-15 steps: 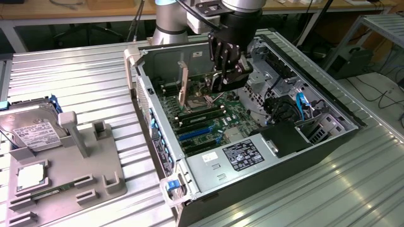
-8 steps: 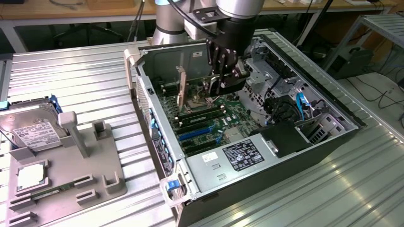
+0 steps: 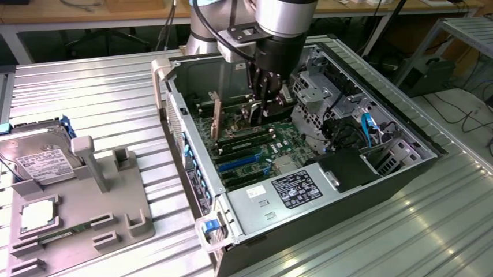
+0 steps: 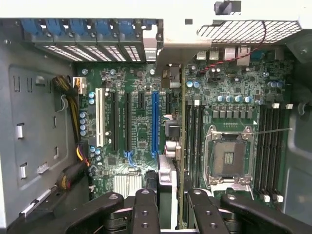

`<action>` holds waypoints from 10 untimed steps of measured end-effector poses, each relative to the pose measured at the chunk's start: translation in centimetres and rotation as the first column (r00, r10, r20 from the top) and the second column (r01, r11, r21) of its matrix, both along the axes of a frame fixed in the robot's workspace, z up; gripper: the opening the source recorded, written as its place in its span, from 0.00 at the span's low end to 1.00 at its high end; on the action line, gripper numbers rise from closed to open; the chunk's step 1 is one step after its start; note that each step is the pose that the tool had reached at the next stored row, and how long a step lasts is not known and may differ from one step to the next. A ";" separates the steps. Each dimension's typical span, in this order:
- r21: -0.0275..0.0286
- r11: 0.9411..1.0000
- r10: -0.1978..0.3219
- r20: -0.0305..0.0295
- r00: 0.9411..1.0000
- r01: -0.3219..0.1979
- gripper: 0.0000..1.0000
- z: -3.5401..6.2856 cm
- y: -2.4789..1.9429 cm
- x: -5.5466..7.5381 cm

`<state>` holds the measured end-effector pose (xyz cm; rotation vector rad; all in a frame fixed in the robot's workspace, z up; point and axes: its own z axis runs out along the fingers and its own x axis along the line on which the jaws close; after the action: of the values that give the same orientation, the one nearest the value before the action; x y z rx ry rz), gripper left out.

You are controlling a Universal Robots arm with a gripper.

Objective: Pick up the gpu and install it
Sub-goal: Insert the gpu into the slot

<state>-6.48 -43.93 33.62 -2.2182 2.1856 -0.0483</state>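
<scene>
The gpu [image 4: 166, 171] is a thin dark card standing on edge, held low inside the open computer case [image 3: 370, 124]. My gripper [image 4: 168, 197] is shut on its upper edge, one black finger [image 4: 145, 209] on each side. The card runs from the fingers toward the case's rear slot openings [image 4: 97, 51], just beside the long blue slot [image 4: 155, 122] on the green motherboard [image 4: 139, 131]. In the exterior view my gripper [image 3: 266, 107] reaches down into the case with the gpu [image 3: 239, 130] below it, over the expansion slots. Whether the card is seated in a slot I cannot tell.
A silver hard drive [image 3: 43, 161], a processor [image 3: 34, 213] and a green memory stick [image 3: 54, 235] rest on the grey fixture [image 3: 108, 196] at the exterior view's left. The drive cage [image 3: 324, 92], cables [image 3: 370, 130] and the processor socket [image 4: 226, 156] crowd the case near my gripper.
</scene>
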 end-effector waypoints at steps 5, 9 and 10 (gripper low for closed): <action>0.000 1.000 -0.001 0.000 1.000 0.001 0.29 -0.88 -0.06 -0.5; 0.000 1.000 -0.002 0.000 1.000 0.002 0.29 -1.61 -0.10 -0.6; 0.000 1.000 -0.002 0.000 1.000 0.002 0.29 -1.77 -0.10 -0.6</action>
<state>-7.09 -44.03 31.85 -2.2163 2.1878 -0.0486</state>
